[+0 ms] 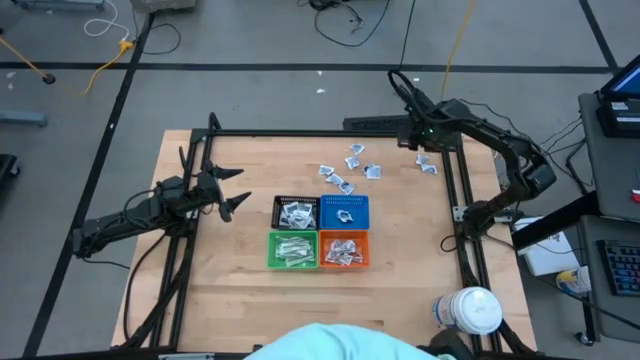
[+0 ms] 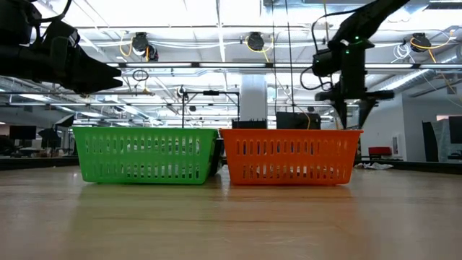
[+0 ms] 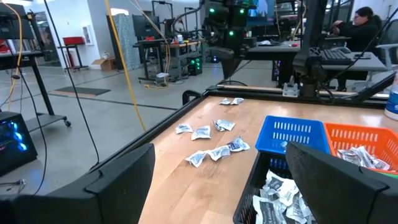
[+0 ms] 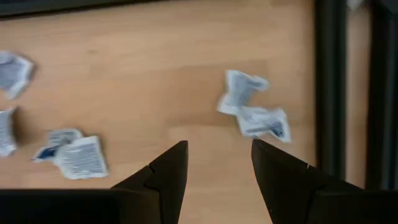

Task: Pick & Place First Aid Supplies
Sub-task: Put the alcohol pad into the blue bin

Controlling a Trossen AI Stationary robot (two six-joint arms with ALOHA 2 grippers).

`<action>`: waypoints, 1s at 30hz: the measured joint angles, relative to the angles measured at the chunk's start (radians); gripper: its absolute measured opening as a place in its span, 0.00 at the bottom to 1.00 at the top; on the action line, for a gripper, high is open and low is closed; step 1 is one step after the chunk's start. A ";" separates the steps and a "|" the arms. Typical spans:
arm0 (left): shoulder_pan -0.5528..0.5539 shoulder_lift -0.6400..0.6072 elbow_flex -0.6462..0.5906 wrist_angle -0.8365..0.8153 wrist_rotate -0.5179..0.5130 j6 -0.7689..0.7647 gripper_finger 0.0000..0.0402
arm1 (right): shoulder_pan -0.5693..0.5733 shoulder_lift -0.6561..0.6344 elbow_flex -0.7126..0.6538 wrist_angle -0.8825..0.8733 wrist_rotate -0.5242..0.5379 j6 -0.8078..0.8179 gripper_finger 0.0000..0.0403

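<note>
Cables are being trailed across the grey floor around a wooden table [image 1: 230, 300], and a workshop with benches and ceiling lights is being shown behind it in the low view. Four small bins are being kept together at the middle of the table: a black bin [image 1: 296, 212] and a blue bin [image 1: 345, 212] toward the far edge, a green bin [image 1: 293, 250] and an orange bin [image 1: 345, 250] toward the near edge. Wrapped packets are being held in all four.

Loose packets [image 1: 346, 172] are being left scattered on the wood between the blue bin and the far edge. Two more packets [image 4: 252, 109] are being shown touching each other near the far right corner, just inside the black frame rail.

The right gripper [image 4: 216, 167] is being held above the table near that far right corner, its jaws being kept apart with nothing between them; the pair of packets is lying just ahead of its fingertips. The left gripper [image 1: 236, 190] is being held near the left edge, well apart from the bins, with its jaws spread wide and empty.

A large white jar [image 1: 472, 308] is being kept at the near right corner. A person [image 3: 360, 28] is being seen seated at a desk beyond the right edge.
</note>
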 joint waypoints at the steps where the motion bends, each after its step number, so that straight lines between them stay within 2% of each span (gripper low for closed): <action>1: 0.000 0.000 0.000 0.000 0.000 0.000 0.91 | -0.008 -0.016 -0.020 0.000 0.001 0.012 0.42; 5: 0.000 0.000 0.000 0.000 0.000 0.000 0.91 | -0.031 -0.058 -0.083 0.007 0.011 0.054 0.42; 9: 0.000 0.000 0.000 0.000 0.000 0.000 0.91 | -0.038 -0.063 -0.121 0.055 0.081 0.065 0.42; 17: 0.000 0.000 0.000 0.000 0.000 0.000 0.91 | -0.003 -0.004 -0.219 0.262 0.112 0.109 0.42; 22: 0.000 0.000 0.000 0.000 0.000 0.000 0.91 | 0.011 0.031 -0.282 0.367 0.171 0.147 0.42; 25: 0.000 0.000 0.000 0.000 0.000 0.000 0.91 | 0.011 0.046 -0.306 0.391 0.207 0.159 0.42; 30: 0.000 0.000 0.000 0.000 0.000 0.000 0.91 | 0.009 0.080 -0.341 0.407 0.206 0.166 0.42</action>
